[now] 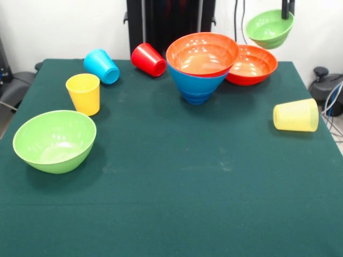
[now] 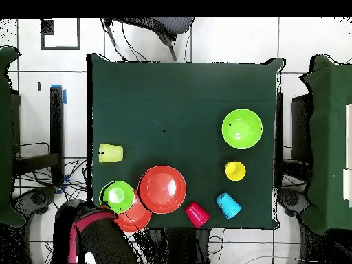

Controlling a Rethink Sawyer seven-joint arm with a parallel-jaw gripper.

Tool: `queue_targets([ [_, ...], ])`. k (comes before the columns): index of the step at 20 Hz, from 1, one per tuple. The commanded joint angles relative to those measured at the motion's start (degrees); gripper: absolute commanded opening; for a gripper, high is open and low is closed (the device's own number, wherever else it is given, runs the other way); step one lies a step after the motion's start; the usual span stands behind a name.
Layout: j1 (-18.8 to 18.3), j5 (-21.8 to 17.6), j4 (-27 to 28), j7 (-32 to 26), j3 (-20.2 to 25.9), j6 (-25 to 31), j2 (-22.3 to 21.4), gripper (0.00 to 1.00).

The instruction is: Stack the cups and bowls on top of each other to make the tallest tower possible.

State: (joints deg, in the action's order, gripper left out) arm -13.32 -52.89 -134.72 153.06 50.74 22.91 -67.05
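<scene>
A: Small green bowl [image 1: 269, 28] where?
B: Hanging from my pincer [image 1: 288, 12], clenched on its rim, above the orange bowl [image 1: 251, 65] beside the tower [image 1: 201, 67].
A: Handling?
B: Probably light, stiff, slick; rim grip seems right.

Table centre and near half [image 1: 177, 203] lay open, free for passage. Obstacles ringed the far side: tower [image 1: 201, 67], orange-red bowl [image 1: 254, 65] touching it, red cup [image 1: 149, 59] and blue cup [image 1: 102, 66] on their sides. Yellow cup [image 1: 83, 93] and big green bowl [image 1: 55, 140] blocked one edge; ribbed cup [image 1: 296, 115] lay at the other.
</scene>
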Motion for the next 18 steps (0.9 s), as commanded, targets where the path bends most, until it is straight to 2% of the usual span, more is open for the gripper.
queue_targets([
  [1, -1.41, 1.07, -8.86, -15.94, 7.69, -1.5, -2.7, 0.0],
  [5, -2.52, 1.69, -10.33, -16.23, 9.77, -2.34, -4.04, 0.0],
  [10, -1.46, -1.76, -11.5, -13.91, 9.37, -2.05, -3.81, 0.0],
  [14, 0.05, -4.17, -13.61, -11.04, 9.16, -4.47, -5.8, 0.0],
  [18, -0.81, -3.55, -15.3, -11.82, 10.69, -5.89, -7.21, 0.0],
])
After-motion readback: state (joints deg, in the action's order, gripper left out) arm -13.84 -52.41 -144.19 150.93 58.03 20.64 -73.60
